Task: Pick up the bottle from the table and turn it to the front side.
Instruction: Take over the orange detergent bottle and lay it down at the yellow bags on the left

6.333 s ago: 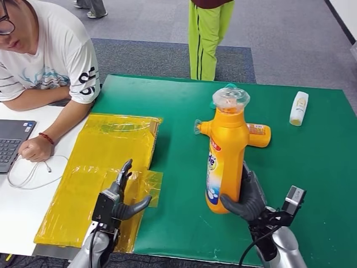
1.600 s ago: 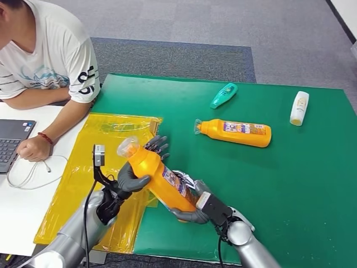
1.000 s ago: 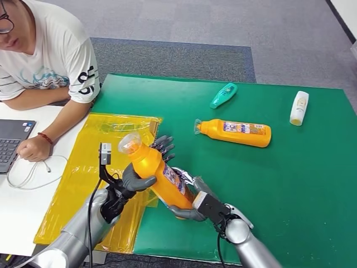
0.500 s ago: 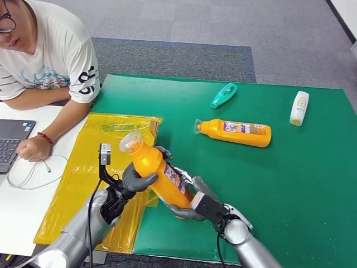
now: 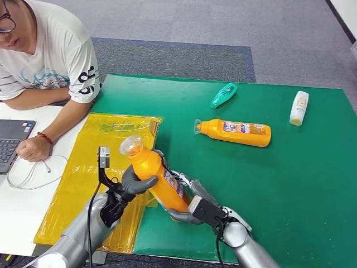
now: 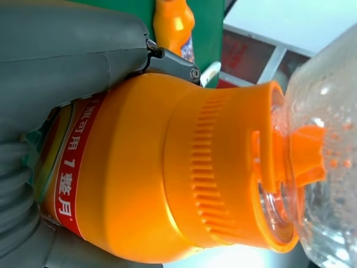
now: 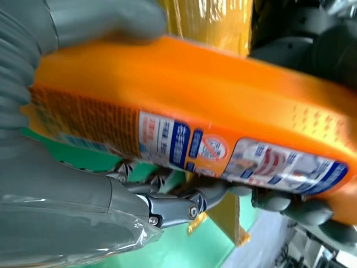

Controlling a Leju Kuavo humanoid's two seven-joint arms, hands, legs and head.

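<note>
Gripping the bottle (image 5: pixel 155 176) (tilted) are both hands (image 5: pixel 134 184).

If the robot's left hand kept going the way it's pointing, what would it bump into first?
Probably the orange bottle it already grips near the neck with its left hand. Beyond that, it aims over the green table toward the second orange bottle, though depth is unclear.

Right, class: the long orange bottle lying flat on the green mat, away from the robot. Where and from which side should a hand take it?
Grip the long orange bottle around its wide middle, coming down from above. It lies on its side on the green mat with nothing close by.
</note>
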